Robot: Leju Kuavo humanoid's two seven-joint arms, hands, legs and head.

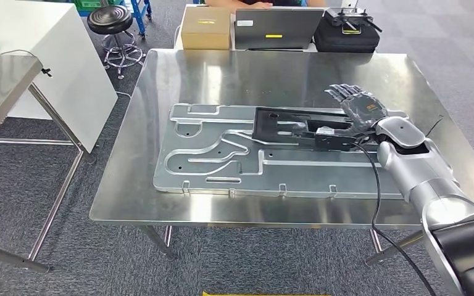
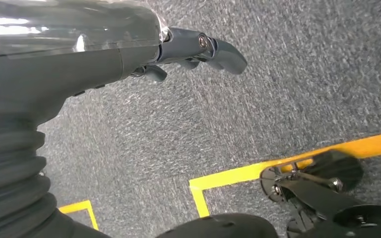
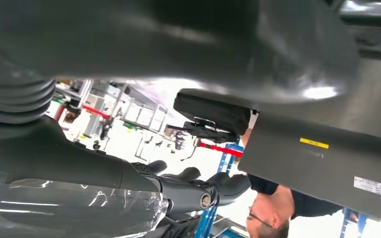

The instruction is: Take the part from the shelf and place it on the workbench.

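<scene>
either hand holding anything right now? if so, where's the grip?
Nothing is held. The right hand hangs flat and open above the black part, which lies on the metal plate. The left hand hangs over the carpet, holding nothing.

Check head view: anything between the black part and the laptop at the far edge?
Nothing; bare steel workbench lies between the black part and the laptop.

The right hand (image 1: 359,108) is covering the black part's (image 1: 284,126) right end, hiding whether they touch. The picture's top edge is cutting off the person (image 1: 247,4) behind the laptop (image 1: 278,28).
</scene>
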